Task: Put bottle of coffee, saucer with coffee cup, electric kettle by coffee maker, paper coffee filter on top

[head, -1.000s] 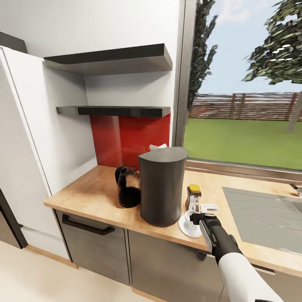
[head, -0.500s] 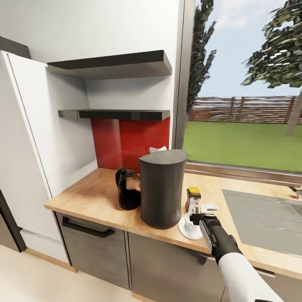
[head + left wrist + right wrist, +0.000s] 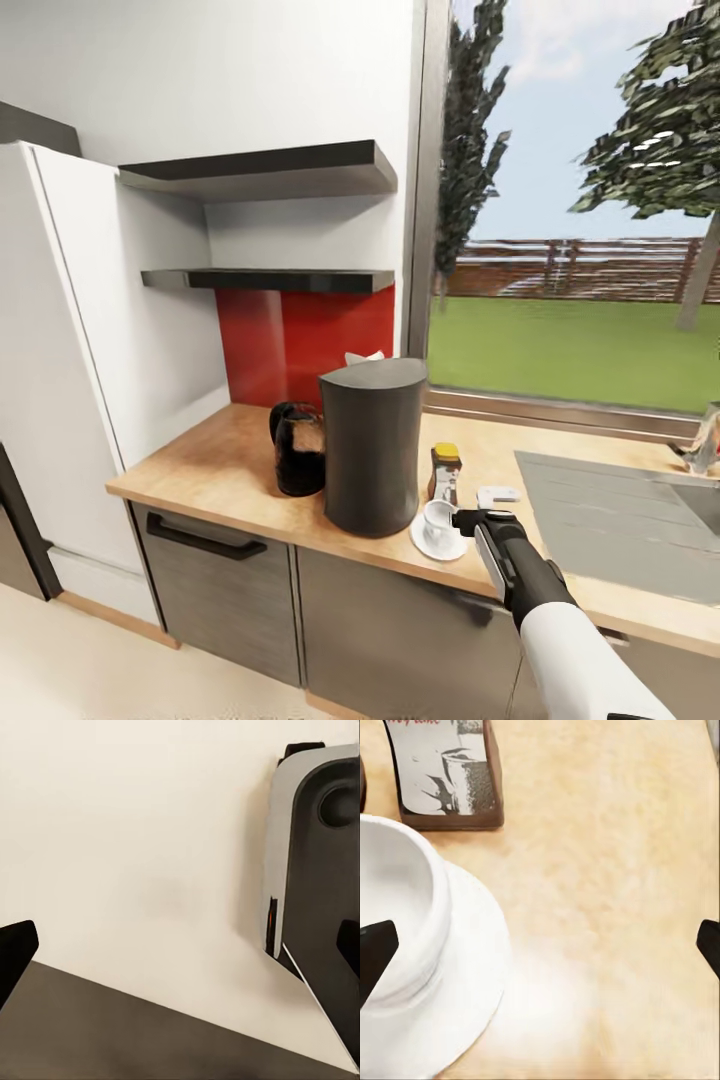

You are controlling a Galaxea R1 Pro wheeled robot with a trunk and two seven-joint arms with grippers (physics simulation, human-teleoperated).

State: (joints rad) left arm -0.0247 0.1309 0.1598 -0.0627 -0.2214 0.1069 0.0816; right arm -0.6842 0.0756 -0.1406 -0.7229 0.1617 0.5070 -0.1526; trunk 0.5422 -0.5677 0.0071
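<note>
While the right gripper (image 3: pixel 467 519) hovers empty, head view counts one tall dark-grey coffee maker (image 3: pixel 372 446), one glass kettle (image 3: pixel 298 449), one brown yellow-capped bottle (image 3: pixel 444 473), one white cup (image 3: pixel 437 524) on one saucer (image 3: pixel 436 545) just ahead of its jaws. Right wrist: fingertips (image 3: pixel 376 949) spread wide, cup (image 3: pixel 397 922) and saucer (image 3: pixel 465 997) at the left one, mostly bare countertop between them, bottle (image 3: pixel 446 772) beyond. Left wrist: jaws wide apart, empty.

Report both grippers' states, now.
Left gripper: open, holding nothing.
Right gripper: open, empty, beside the coffee cup on the saucer.
</note>
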